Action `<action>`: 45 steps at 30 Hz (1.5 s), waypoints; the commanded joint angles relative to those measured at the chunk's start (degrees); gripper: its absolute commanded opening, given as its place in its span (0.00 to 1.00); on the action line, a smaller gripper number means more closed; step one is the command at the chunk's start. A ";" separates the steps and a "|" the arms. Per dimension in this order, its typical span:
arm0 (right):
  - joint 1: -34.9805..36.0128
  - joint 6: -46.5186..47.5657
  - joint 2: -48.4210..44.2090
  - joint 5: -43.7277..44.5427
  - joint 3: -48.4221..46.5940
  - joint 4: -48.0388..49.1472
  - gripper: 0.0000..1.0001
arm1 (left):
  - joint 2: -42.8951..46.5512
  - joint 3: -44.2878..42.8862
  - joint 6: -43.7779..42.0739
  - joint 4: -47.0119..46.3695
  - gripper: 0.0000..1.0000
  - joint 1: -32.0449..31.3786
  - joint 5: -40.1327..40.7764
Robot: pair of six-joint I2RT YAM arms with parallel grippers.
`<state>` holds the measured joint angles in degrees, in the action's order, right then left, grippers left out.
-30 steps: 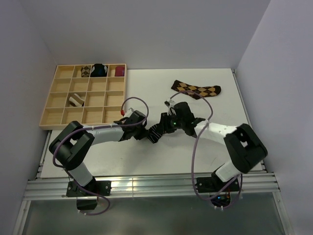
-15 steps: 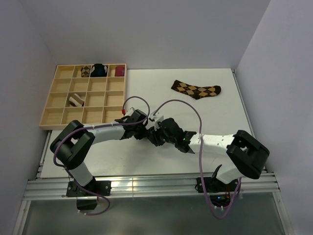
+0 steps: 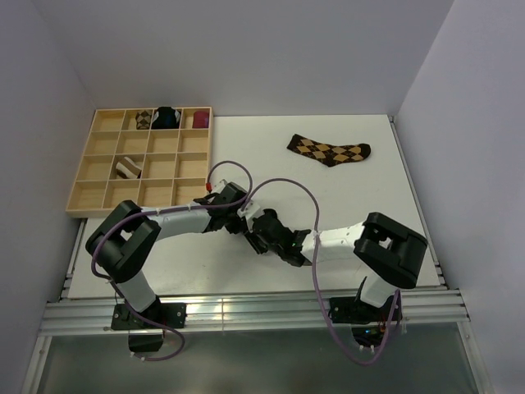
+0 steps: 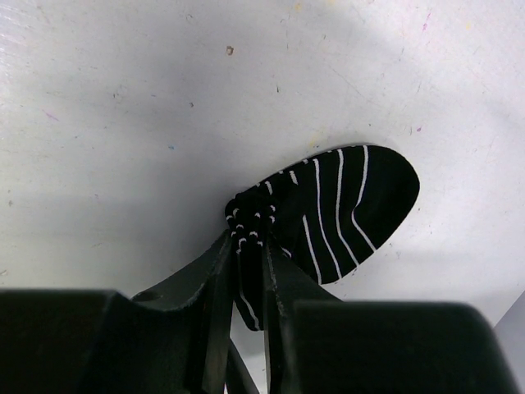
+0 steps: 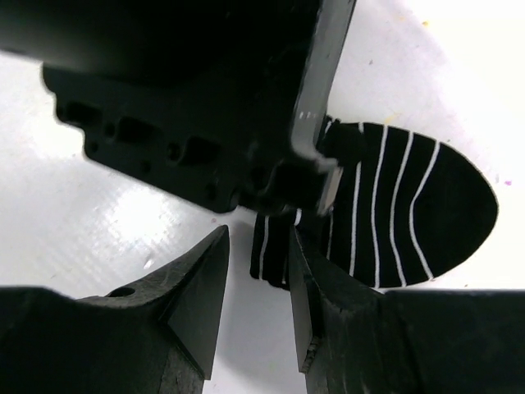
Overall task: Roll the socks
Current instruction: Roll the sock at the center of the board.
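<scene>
The short black sock (image 4: pixel 344 213) with thin white stripes lies flat on the white table, its toe spread out. One end is bunched, and my left gripper (image 4: pixel 250 246) is shut on that bunch. My right gripper (image 5: pixel 258 246) is open right beside it; the sock's (image 5: pixel 410 213) folded end hangs between its fingers, against the right finger (image 5: pixel 328 312), with a gap on the left. In the top view both grippers meet mid-table, left gripper (image 3: pixel 243 222) and right gripper (image 3: pixel 259 238). The brown-and-tan argyle sock (image 3: pixel 328 150) lies flat at the far right.
A wooden compartment tray (image 3: pixel 102 194) stands at the far left. It holds an argyle bundle (image 3: pixel 143 120), a black-and-blue bundle (image 3: pixel 167 116), a maroon bundle (image 3: pixel 199 120) and a brown-and-cream striped roll (image 3: pixel 127 169). Purple cables (image 3: pixel 283 182) loop above both wrists.
My right arm has lowered its gripper and moved it a little toward the near edge, right beside the left gripper. The left gripper has kept its hold.
</scene>
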<state>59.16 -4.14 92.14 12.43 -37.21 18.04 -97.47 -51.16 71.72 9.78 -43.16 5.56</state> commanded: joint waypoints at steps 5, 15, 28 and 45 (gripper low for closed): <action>0.17 1.16 4.71 6.82 -3.74 -1.78 0.40 | -1.14 -0.96 -1.67 4.55 0.22 -0.35 -1.43; -0.88 -1.13 7.45 7.62 -5.24 -6.26 0.00 | 1.23 -0.08 -1.94 3.32 0.27 1.14 -1.17; -12.91 -6.05 0.94 -19.61 -5.06 -8.99 0.00 | 4.48 -0.52 1.14 0.50 0.64 4.48 0.50; -31.11 -25.73 12.35 -58.30 -4.72 2.16 0.00 | 13.18 7.91 4.13 -4.95 0.73 4.40 1.91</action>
<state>29.87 -23.73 101.43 -39.40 -42.13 17.37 -86.35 -44.18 74.72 7.09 -37.82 7.01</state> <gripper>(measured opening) 0.025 0.740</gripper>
